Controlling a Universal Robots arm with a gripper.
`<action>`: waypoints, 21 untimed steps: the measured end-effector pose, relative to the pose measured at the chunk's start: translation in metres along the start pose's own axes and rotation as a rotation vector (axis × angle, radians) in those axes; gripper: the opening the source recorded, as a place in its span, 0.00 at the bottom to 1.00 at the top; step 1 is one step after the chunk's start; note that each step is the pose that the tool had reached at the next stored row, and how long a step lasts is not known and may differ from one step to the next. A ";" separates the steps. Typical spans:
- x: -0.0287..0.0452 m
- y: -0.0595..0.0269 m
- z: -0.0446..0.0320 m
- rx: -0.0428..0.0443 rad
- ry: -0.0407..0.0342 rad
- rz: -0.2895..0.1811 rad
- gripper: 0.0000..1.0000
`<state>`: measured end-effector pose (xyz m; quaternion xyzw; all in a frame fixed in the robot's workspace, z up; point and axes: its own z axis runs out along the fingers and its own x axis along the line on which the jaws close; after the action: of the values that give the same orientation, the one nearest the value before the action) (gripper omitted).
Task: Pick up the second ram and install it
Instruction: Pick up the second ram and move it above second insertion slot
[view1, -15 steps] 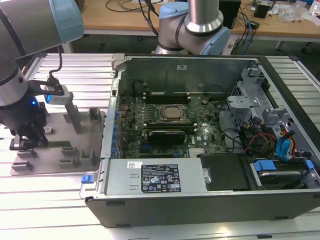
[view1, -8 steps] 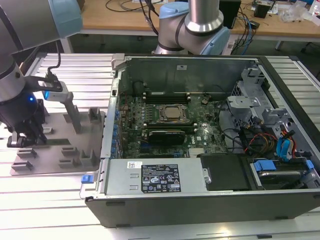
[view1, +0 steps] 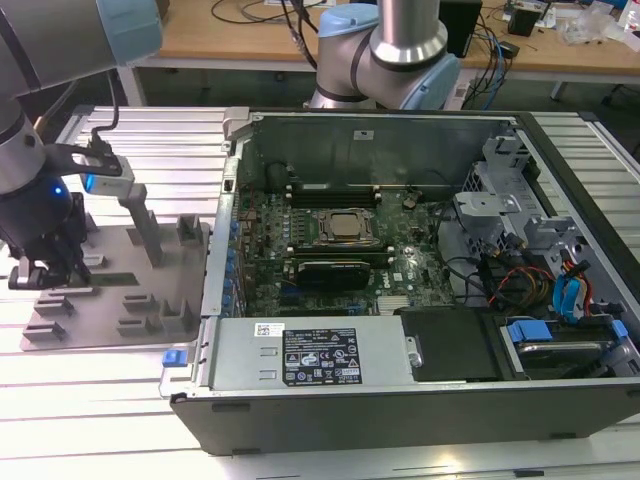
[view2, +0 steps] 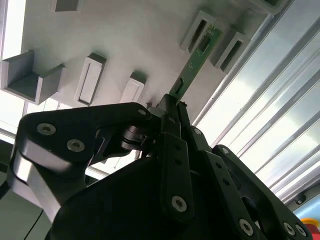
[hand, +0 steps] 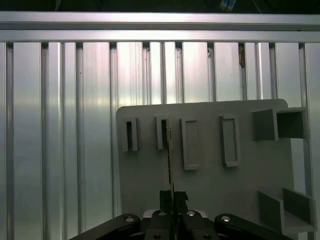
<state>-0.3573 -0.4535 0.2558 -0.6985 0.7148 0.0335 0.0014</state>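
I have the gripper (view2: 172, 102) low over the grey tray (view1: 150, 325) at the exterior view's left. Its jaws are pinched nearly shut on the near end of the second ram (view2: 196, 57). The stick stands on edge, with its far end free above the tray. I judge it light, stiff and thin, but fragile. It is best held by its flat faces near the end, clear of the chips. Well apart, toward the exterior view's right, lies the open computer case (view1: 400, 400).

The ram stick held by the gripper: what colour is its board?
Green; the ram stick shows this best in the second wrist view.
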 end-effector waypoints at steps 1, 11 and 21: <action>-0.0002 0.0002 -0.0039 0.0000 0.0000 0.000 0.11; -0.0021 0.0019 -0.0423 0.0000 0.0004 0.000 0.11; -0.0037 0.0034 -0.0738 0.0000 0.0004 0.000 0.11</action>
<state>-0.3573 -0.4535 0.3297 -0.6985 0.7148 0.0333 0.0013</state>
